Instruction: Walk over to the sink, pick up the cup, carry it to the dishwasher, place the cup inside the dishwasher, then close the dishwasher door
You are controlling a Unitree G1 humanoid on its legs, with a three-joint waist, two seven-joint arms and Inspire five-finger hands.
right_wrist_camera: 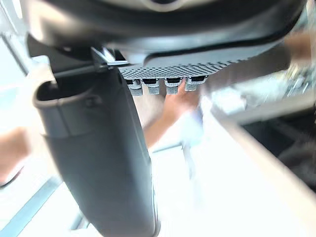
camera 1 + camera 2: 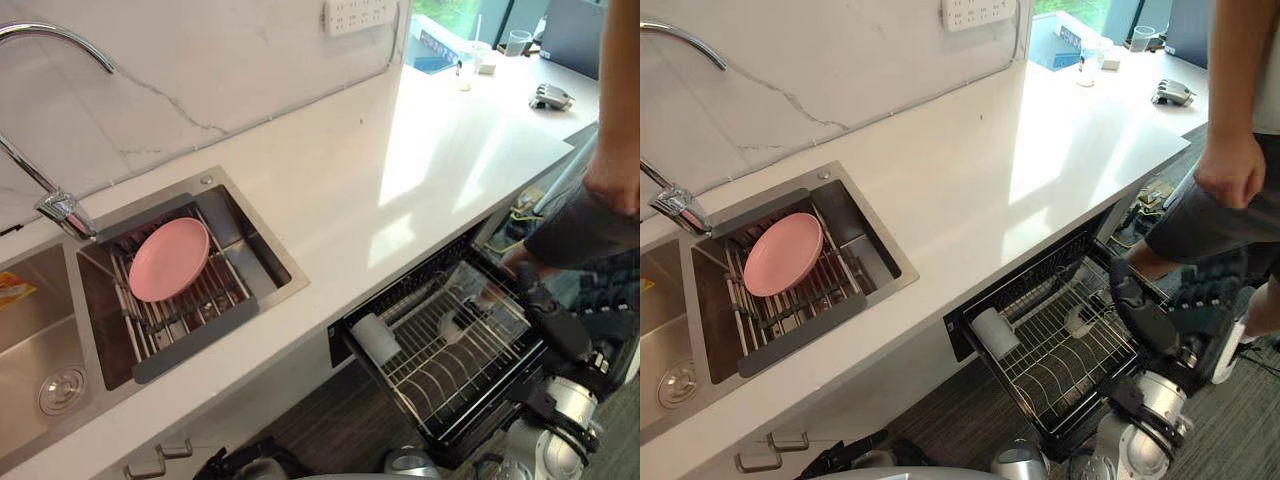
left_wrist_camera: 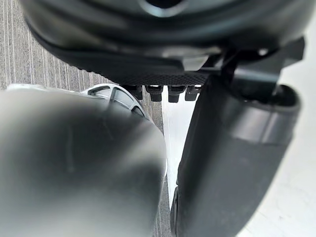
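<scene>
The right robot hand [image 2: 1145,318] hovered open and empty above the black-framed wire dishwasher rack [image 2: 1040,385]; the white cylindrical cup [image 2: 992,332] lay left of it inside; a wide swing could strike the person [image 2: 1200,230] just beside.

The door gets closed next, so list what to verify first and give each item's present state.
1. Cup in the dishwasher rack: ok, it lies on its side at the rack's left corner.
2. Right hand empty: ok, open and holding nothing.
3. Right hand clear of the rack: not ok, it hangs over the rack's right side.
4. Rack pushed in: not ok, it is pulled out from under the counter.
5. Person's hand clear: not ok, the person stands right beside the rack.
</scene>
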